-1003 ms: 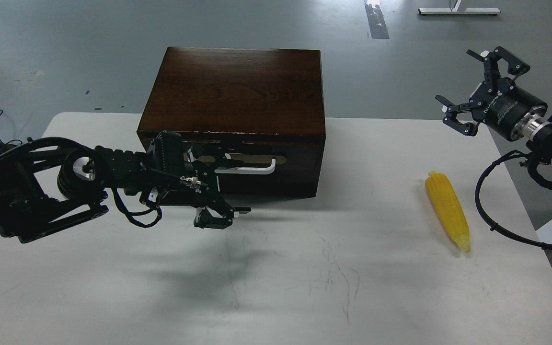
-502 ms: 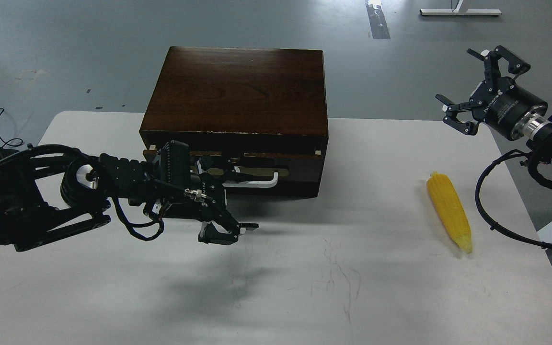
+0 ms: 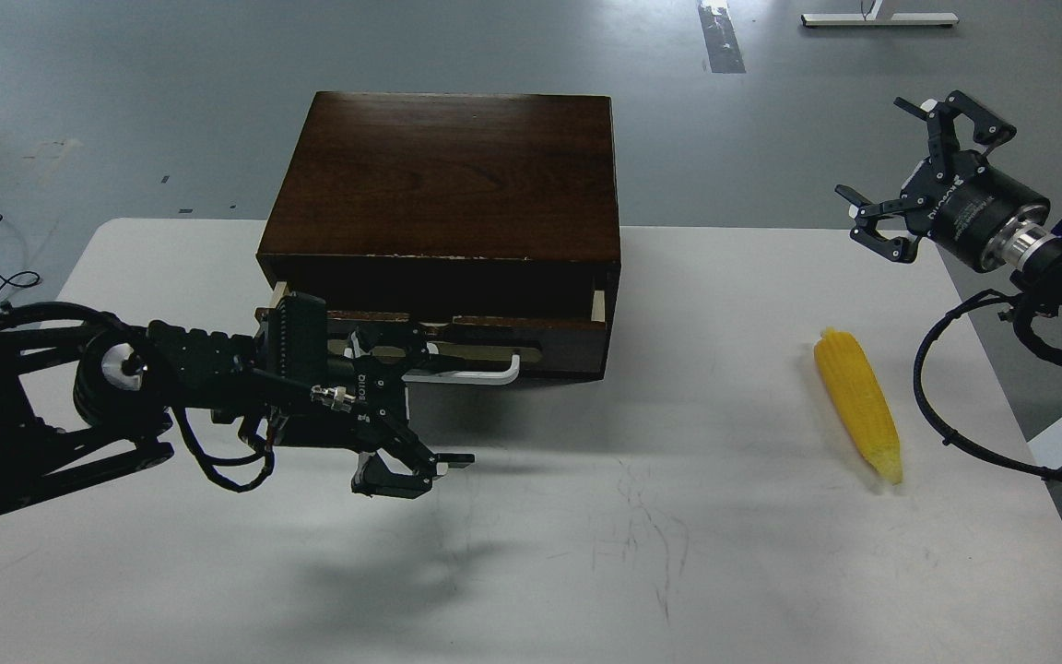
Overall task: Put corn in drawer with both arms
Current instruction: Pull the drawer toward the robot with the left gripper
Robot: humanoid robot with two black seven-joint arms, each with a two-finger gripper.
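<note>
A dark box (image 3: 443, 180) sits at the far middle of the white table (image 3: 586, 553), its drawer (image 3: 457, 332) slid partly out, a strip of pale wood showing. The left gripper (image 3: 416, 406) is spread wide, one finger seemingly hooked at the white handle (image 3: 466, 373), though the black parts blur together there. The corn (image 3: 856, 404) lies alone at the right, long axis near-to-far, tip pointing near. Beyond it, the right gripper (image 3: 909, 171) hangs wide and empty.
</note>
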